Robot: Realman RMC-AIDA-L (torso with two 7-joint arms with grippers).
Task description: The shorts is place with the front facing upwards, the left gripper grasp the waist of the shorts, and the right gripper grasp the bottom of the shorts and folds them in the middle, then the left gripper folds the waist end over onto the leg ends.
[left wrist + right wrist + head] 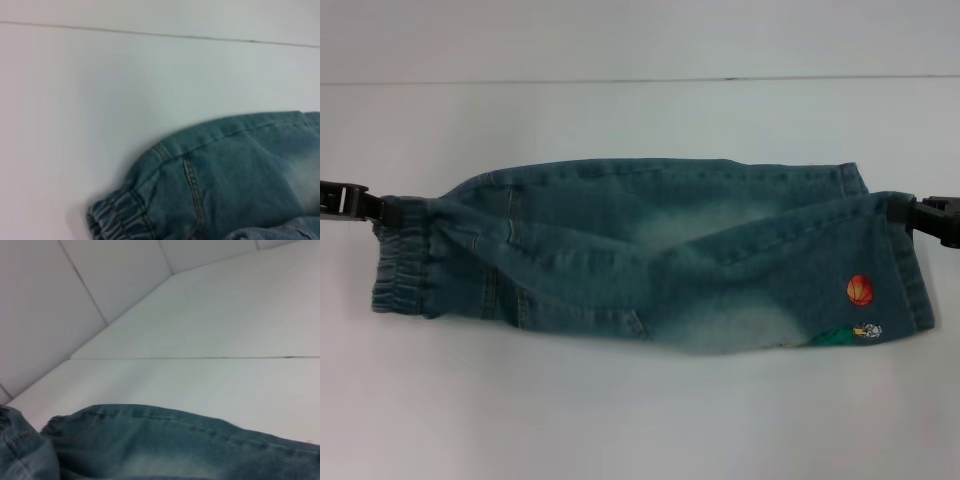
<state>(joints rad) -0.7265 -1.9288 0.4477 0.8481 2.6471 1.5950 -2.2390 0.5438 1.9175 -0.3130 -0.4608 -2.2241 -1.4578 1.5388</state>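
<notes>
Already: almost halfway, by the look of things.
Shorts: lying lengthwise on the white tabletop, being doubled along the middle, one leg over the other.
Waist: at the left end, elastic bunched.
Leg ends: at the right end, ball embroidery on top.
Left hand: pinching the waist edge.
Right hand: pinching the leg hem.
Under way: lengthwise fold.
Left: bringing the waist over onto the leg ends.
</notes>
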